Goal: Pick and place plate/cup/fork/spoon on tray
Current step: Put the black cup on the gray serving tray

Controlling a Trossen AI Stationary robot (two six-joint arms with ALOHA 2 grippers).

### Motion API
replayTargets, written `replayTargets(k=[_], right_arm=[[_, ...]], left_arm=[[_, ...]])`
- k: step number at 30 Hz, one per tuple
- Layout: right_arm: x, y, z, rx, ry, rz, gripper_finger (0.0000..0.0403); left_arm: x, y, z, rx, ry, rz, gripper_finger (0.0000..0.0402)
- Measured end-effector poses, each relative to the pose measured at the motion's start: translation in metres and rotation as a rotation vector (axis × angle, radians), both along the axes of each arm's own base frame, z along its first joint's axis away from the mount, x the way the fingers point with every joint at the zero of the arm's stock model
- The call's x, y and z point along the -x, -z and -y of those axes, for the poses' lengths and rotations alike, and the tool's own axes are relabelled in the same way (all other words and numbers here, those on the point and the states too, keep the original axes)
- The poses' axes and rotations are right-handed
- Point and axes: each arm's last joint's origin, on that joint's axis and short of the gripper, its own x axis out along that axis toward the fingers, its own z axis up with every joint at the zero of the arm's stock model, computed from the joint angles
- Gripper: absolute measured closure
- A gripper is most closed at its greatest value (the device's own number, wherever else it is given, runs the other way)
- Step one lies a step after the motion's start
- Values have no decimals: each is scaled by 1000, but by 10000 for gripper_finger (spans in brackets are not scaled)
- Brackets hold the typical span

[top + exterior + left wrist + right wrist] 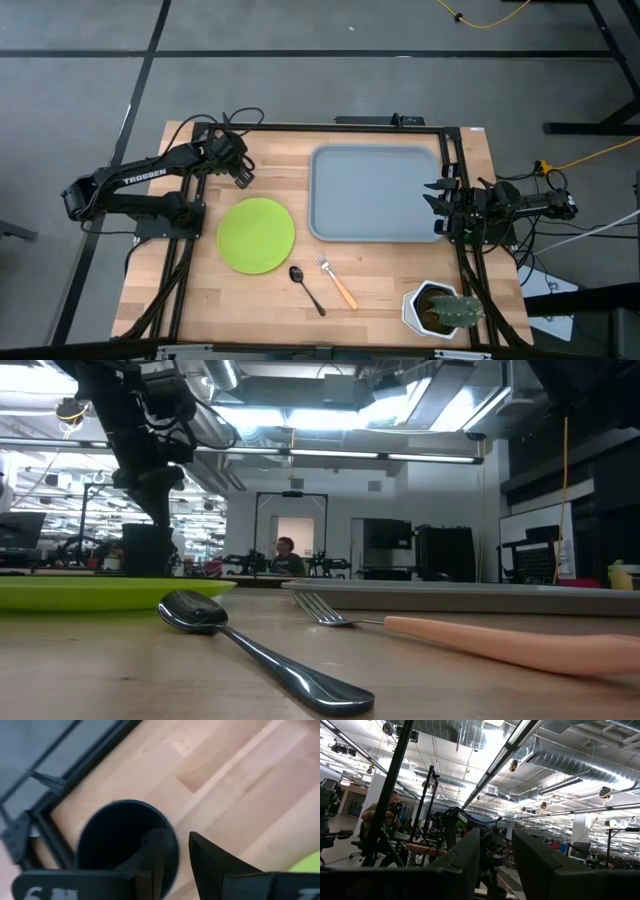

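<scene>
While the left gripper (pixel 243 177) hovers part open over the rim of the cup (pixel 125 845), the plate (pixel 256 235) lies on the surface just beside it, with the tray (pixel 372 193) farther off. Beyond the plate from that gripper lie the spoon (pixel 307 289) and fork (pixel 337 282). The right gripper (pixel 433 199) waits with fingers wide at the tray's far edge.

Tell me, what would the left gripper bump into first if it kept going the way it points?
Probably the cup: the left gripper is right over its rim already, with the table just beneath.
</scene>
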Motion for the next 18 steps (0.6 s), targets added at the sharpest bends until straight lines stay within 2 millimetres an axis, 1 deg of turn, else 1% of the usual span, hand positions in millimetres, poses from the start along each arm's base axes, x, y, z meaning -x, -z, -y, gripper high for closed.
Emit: replayTargets(k=[4, 10, 18], right_arm=[[0, 0, 0, 1, 0, -5, 283], [0, 1, 0, 1, 0, -6, 283], [0, 1, 0, 1, 0, -5, 283]], left_arm=[[1, 0, -1, -18, -15, -11, 320], [2, 2, 2, 43, -19, 2, 320], [3, 2, 2, 41, -27, -18, 320]])
